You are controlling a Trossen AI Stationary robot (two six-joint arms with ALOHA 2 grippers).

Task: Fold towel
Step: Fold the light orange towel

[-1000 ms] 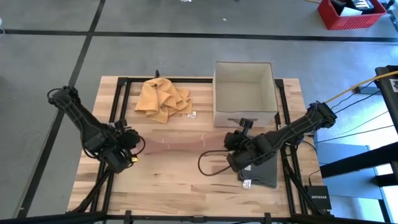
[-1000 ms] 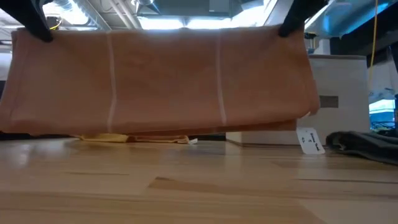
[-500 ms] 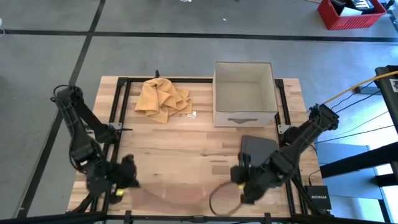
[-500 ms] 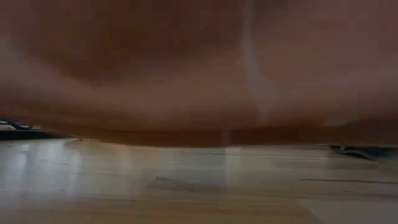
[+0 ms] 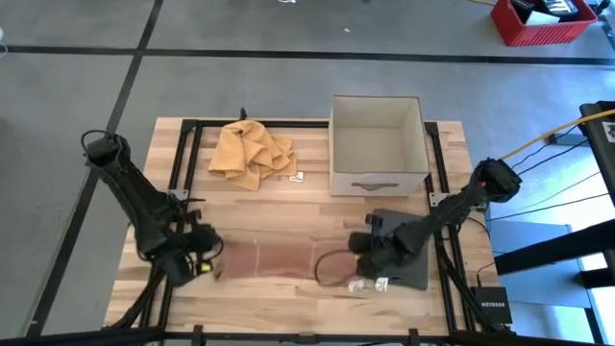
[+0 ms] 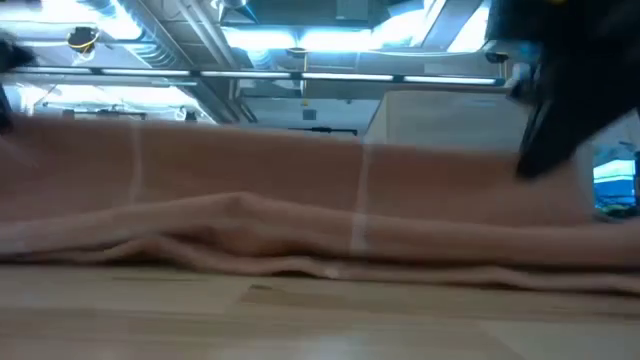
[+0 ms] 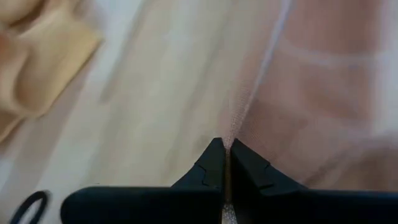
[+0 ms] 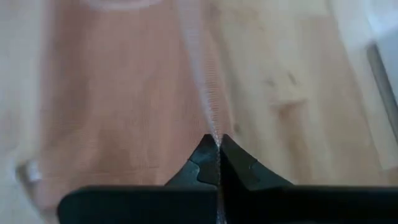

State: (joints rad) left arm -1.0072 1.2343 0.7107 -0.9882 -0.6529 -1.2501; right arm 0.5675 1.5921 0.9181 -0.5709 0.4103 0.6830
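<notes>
Towel (image 5: 274,260) — brownish, stretched flat on the bench (image 5: 288,207) in front of the white box (image 5: 378,144). Left pincer (image 5: 204,266) clamps one end; right pincer (image 5: 357,262) clamps the opposite end — just beside a dark folded cloth (image 5: 408,259).

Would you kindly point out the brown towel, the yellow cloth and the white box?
brown towel (image 5: 274,259), high view, middle of its flat part
yellow cloth (image 5: 250,152), high view, centre of the heap
white box (image 5: 379,181), high view, front wall
</notes>
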